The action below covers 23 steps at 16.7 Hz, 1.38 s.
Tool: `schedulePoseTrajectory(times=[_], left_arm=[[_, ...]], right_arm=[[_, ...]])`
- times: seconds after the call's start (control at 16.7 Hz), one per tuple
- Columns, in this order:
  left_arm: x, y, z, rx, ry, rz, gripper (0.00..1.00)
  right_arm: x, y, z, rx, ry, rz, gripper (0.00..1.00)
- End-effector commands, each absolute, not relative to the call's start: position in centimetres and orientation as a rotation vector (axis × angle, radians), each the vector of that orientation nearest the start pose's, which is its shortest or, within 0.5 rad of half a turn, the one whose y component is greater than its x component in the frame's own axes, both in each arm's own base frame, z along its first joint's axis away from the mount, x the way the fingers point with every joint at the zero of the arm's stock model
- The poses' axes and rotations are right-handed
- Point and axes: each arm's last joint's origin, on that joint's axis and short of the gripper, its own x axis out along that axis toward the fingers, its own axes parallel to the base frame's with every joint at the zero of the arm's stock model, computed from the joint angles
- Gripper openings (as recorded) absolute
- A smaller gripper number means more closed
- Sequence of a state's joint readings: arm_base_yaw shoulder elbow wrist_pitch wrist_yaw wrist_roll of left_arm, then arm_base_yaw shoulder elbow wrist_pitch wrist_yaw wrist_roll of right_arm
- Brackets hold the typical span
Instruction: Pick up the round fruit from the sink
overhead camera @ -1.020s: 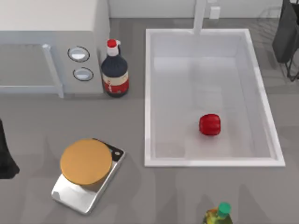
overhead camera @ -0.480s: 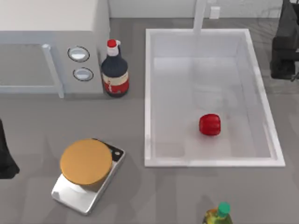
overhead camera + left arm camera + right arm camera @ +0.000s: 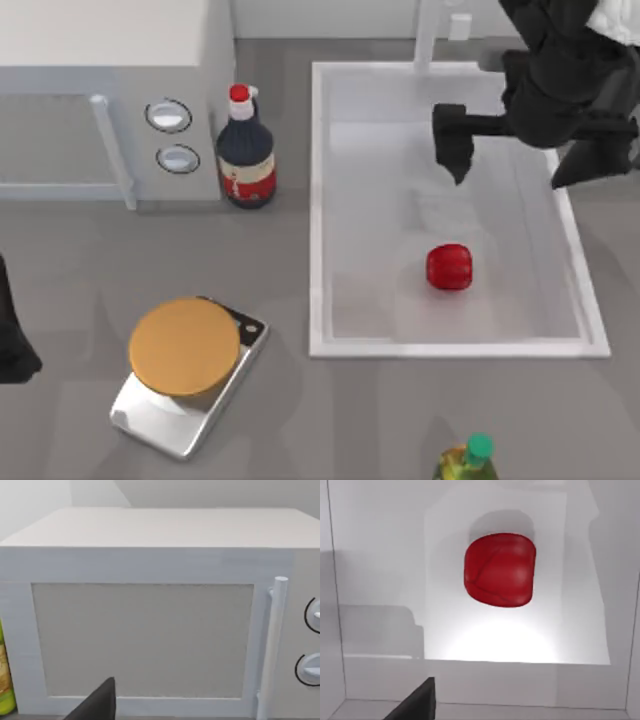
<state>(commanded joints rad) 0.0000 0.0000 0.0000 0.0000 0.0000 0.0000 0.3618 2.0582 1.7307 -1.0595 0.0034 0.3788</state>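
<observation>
Approach step here: the right arm's black claw (image 3: 455, 150) hangs over the upper right part of the large white rectangular sink (image 3: 316, 200), holding nothing, though I cannot tell how wide it stands. The small glossy red round fruit (image 3: 449, 267) sits on the basin floor, lower centre-right of the top view, apart from the claw. Next, I'd say, descend and straddle it. Left arm parked at the frame's left edge.
</observation>
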Motion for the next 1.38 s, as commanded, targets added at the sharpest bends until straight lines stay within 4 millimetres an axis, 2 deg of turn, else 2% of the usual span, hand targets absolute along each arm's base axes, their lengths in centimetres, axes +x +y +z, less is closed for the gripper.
schedulePoseTrajectory(times=[0.18, 0.36, 0.72, 0.84, 1.02, 1.38], left_arm=[[10.6, -0.1, 16.0, 0.0, 0.0, 0.0, 1.0], [10.6, -0.1, 16.0, 0.0, 0.0, 0.0, 1.0], [10.6, -0.1, 16.0, 0.0, 0.0, 0.0, 1.0], [10.6, -0.1, 16.0, 0.0, 0.0, 0.0, 1.0], [10.6, -0.1, 16.0, 0.0, 0.0, 0.0, 1.0], [10.6, -0.1, 16.0, 0.0, 0.0, 0.0, 1.0]], right_arm=[[40.9, 17.4, 18.1, 0.027, 1.508, 0.014, 1.0], [41.7, 18.5, 16.1, 0.01, 1.564, -0.006, 1.0], [41.9, 18.4, 15.9, 0.012, 1.57, -0.011, 1.0], [41.9, 18.5, 15.3, 0.011, 1.573, -0.012, 1.0], [42.3, 18.7, 11.8, 0.009, 1.574, -0.012, 1.0], [42.1, 18.8, 2.4, 0.012, 1.56, -0.004, 1.0]])
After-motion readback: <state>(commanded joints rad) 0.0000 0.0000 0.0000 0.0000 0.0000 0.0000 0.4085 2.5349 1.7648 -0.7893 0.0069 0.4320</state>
